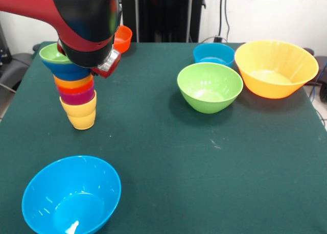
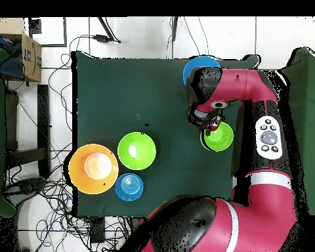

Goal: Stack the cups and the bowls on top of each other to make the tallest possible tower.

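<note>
Hovering at upper left, your gripper (image 1: 104, 65) sits at the tower (image 1: 76, 88), whose top is a green bowl (image 1: 51, 52); you cannot tell its grip. Next comes the mid-frame green bowl (image 1: 209, 87): lower it centred.

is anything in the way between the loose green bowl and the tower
Nothing visible stands on the cloth between the green bowl and the tower. The arm's end effector hangs over the tower's top bowl, so it covers the spot where the next piece would go.
</note>
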Tool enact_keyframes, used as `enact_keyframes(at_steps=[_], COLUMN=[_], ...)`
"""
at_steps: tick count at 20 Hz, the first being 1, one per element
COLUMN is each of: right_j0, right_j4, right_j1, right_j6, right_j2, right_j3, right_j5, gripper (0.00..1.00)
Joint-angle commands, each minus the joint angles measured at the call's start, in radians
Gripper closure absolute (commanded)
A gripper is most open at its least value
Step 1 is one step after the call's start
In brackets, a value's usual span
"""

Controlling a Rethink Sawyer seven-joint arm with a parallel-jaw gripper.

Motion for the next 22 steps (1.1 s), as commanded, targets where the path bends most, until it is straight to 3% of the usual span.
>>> enact_keyframes(at_steps=[1, 15, 22], right_j0=[0.029, 0.036, 0.046], right_j4=[-0.077, -0.075, -0.093], right_j1=[0.016, 0.015, 0.01], right_j6=[-0.248, -0.248, -0.265], right_j2=[0.041, 0.045, 0.035], right_j3=[-0.023, -0.032, -0.071], right_j5=[-0.041, -0.039, 0.013], gripper=[0.0, 0.0, 0.0])
